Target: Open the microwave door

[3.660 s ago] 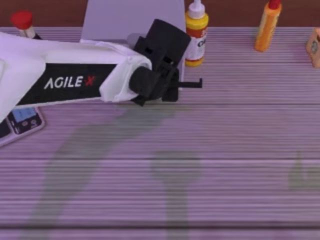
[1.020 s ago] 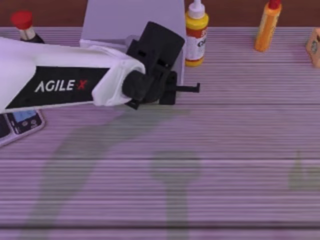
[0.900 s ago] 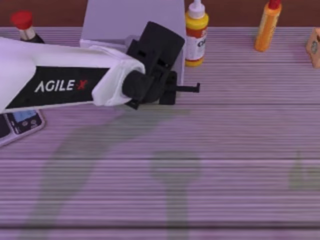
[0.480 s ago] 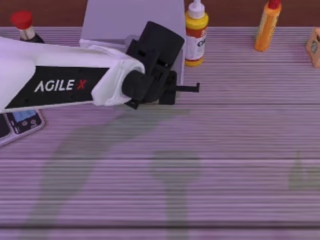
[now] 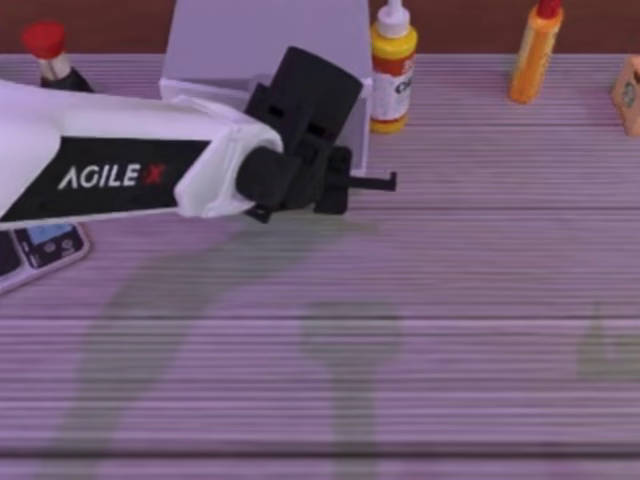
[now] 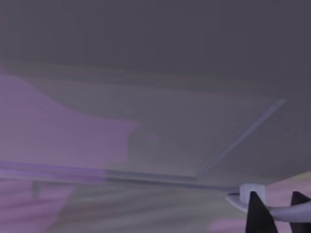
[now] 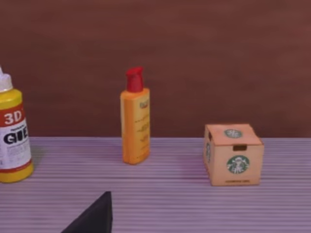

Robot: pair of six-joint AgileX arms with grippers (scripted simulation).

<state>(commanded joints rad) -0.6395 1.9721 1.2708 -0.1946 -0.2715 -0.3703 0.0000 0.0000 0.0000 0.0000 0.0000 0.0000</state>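
Note:
The pale grey-white microwave (image 5: 262, 40) stands at the back of the table, left of centre. My left arm reaches across its front, hiding the door in the top view. The left gripper (image 5: 345, 185) is at the right end of that front. The left wrist view is filled by the microwave door (image 6: 160, 126) with its greyish window. A white handle (image 6: 252, 191) shows at the door's edge. The left gripper (image 6: 277, 216) is open at that handle, with its dark fingertips apart behind the pale bar. My right gripper (image 7: 97, 218) shows only as a dark tip, parked off to the right.
A yellow glue bottle (image 5: 392, 70) stands just right of the microwave. Farther right are an orange bottle (image 5: 535, 50) and a small cardboard box (image 5: 630, 95). At the left are a red-capped bottle (image 5: 45, 45) and a flat digital scale (image 5: 45, 245).
My left arm and gripper have drifted a little to the left and toward the table's front. The bottles, box and scale have not moved.

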